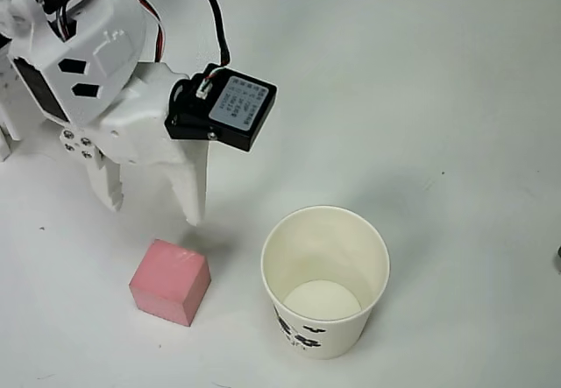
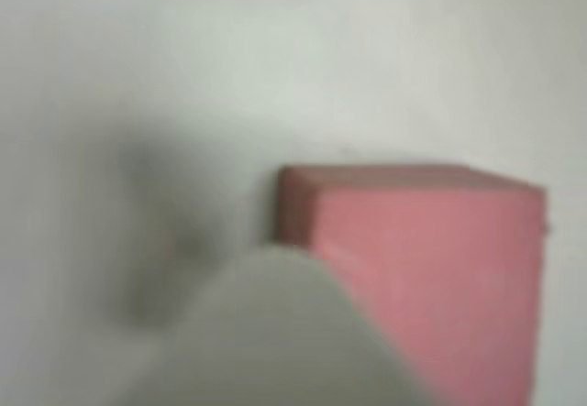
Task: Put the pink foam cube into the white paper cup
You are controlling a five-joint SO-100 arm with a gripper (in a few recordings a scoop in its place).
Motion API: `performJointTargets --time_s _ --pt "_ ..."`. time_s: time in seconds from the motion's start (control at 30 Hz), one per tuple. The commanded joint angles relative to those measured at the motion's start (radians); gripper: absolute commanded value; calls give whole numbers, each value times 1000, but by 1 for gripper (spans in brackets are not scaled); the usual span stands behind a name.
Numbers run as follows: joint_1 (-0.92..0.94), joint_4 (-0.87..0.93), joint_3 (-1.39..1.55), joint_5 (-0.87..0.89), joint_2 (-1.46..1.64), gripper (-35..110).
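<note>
Resting untouched, matte pink foam cube point(image 1: 170, 281).

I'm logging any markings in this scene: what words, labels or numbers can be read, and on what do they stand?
None can be read.
Grey label on the black servo on the arm: lines of print, too small to read.
White paper cup: black printed marks on its outer side, not legible.
Pink foam cube: no marking visible.

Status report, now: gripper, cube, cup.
Gripper open, empty, fingers above the table, short of the pink foam cube. Cube on table beside the white paper cup, apart. Cup upright, empty. Nothing between them.
</note>
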Motion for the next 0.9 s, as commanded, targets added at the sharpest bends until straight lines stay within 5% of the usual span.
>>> performJointTargets --time_s 0.0,0.87 --pt "25 -15 -133 -35 -58 39" --pt "67 -87 -239 -87 -276 39"
